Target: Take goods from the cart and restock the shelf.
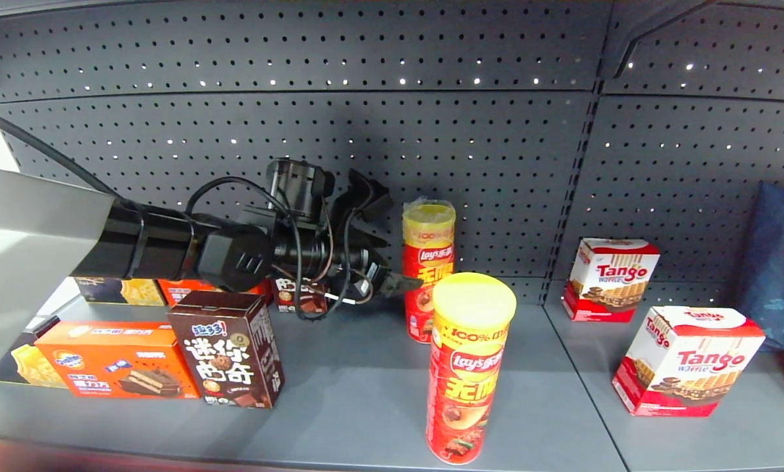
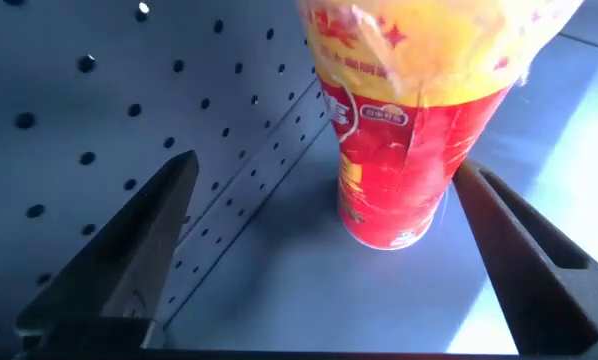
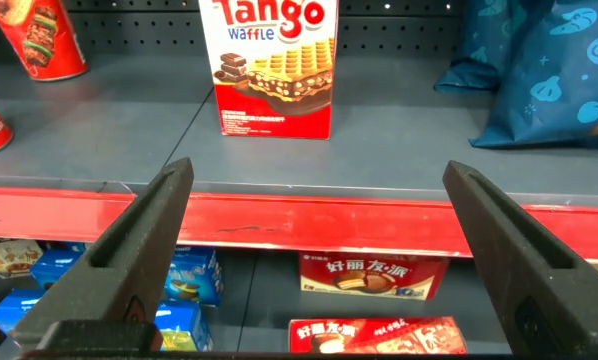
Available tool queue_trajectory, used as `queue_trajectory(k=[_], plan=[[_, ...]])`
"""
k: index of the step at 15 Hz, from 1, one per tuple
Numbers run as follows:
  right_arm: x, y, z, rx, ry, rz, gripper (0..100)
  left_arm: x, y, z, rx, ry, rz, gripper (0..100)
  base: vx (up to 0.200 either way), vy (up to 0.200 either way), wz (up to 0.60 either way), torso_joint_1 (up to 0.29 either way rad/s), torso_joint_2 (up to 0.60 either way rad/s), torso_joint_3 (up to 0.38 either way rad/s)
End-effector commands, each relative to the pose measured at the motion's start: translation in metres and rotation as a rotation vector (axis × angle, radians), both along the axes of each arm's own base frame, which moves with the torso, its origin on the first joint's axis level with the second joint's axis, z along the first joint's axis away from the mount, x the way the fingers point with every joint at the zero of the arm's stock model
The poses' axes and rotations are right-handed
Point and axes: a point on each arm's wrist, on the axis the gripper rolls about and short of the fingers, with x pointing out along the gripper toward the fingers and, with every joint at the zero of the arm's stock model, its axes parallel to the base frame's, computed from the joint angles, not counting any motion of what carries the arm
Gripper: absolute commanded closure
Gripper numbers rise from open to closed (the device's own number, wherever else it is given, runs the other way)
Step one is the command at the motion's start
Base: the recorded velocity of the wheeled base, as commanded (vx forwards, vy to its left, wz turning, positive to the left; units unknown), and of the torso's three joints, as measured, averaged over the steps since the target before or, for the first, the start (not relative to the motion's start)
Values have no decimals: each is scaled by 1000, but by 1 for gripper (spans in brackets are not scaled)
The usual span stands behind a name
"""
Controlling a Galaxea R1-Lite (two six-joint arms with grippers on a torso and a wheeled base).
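Observation:
A red chips can with a yellow lid [image 1: 428,269] stands upright at the back of the grey shelf [image 1: 352,393], close to the pegboard. My left gripper [image 1: 392,272] is just left of it, open. In the left wrist view the can [image 2: 409,130] stands between and a little beyond the spread fingers [image 2: 149,250], touching neither. A second chips can [image 1: 467,367] stands nearer the front edge. My right gripper [image 3: 317,172] is open and holds nothing, in front of the shelf's red edge strip [image 3: 299,220].
Chocolate box [image 1: 227,357] and orange cake box [image 1: 117,367] sit under my left arm. Two wafer boxes [image 1: 609,270] [image 1: 687,360] and a blue bag [image 1: 775,262] fill the right bay. Lower shelf holds more boxes [image 3: 369,275]. Bare shelf lies between the cans and the chocolate box.

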Motion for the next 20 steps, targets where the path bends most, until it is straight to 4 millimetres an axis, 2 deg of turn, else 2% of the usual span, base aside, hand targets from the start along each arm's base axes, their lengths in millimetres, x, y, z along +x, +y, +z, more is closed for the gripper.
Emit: queue_trajectory(k=[1,8,14,17,20], plan=[[0,0,0,0,2,1,0,0,1,4,-3,-18,11,0,0,0,0,0,0,0],[0,0,0,0,2,1,0,-1,3,1,2,-25,26,0,0,0,0,0,0,0],[0,0,0,0,2,1,0,-37,20,32,8,-80,84,0,0,0,0,0,0,0],[0,0,0,0,2,1,0,-41,23,28,73,-95,213,0,0,0,0,0,0,0],[0,0,0,0,2,1,0,-42,20,25,73,-151,233,0,0,0,0,0,0,0]])
